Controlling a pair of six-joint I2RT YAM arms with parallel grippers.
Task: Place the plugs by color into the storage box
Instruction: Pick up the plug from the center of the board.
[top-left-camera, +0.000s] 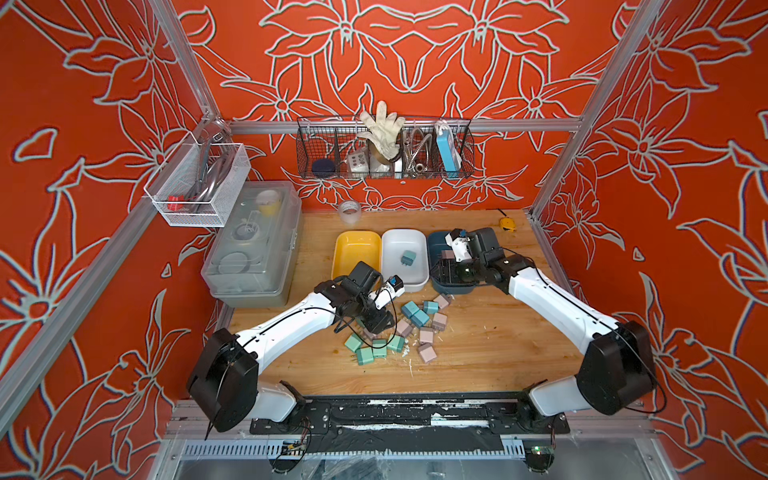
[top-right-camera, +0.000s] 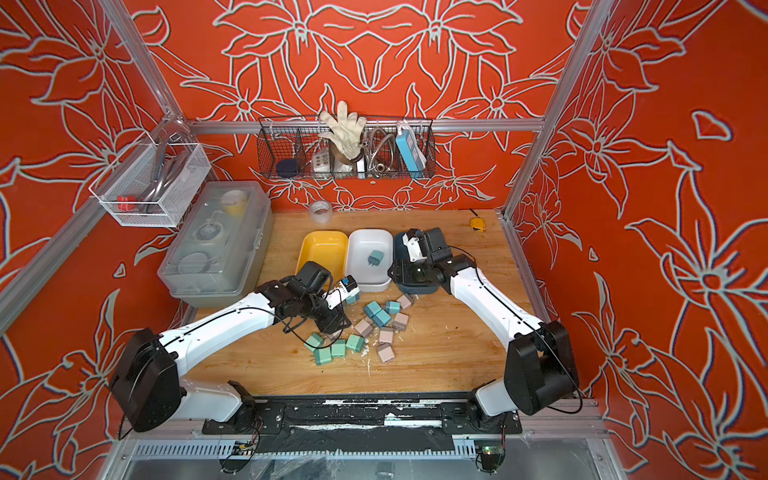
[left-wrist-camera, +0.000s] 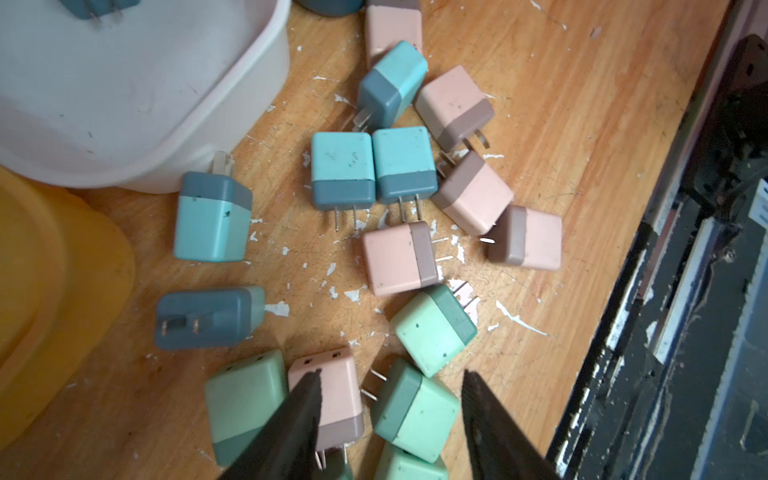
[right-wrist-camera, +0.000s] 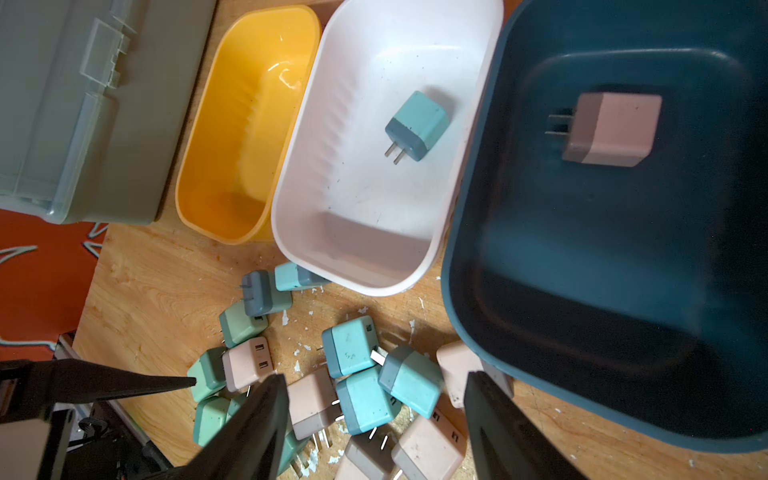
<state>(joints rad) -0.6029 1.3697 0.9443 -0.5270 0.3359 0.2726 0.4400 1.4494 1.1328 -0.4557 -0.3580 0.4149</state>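
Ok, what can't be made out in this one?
Dark blue tray: in both top views the right arm covers most of it; its pink plug shows clearly only in the right wrist view.
Left pincer: tips hidden under its own wrist in both top views; whether they touch a plug is unclear.
Loose plugs: uncountable; some lie under the left arm, others are cut by wrist-view edges.
Translucent box: contents blurred by its lid.

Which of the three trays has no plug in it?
The yellow tray: the white tray holds one teal plug, the dark blue tray one pink plug.
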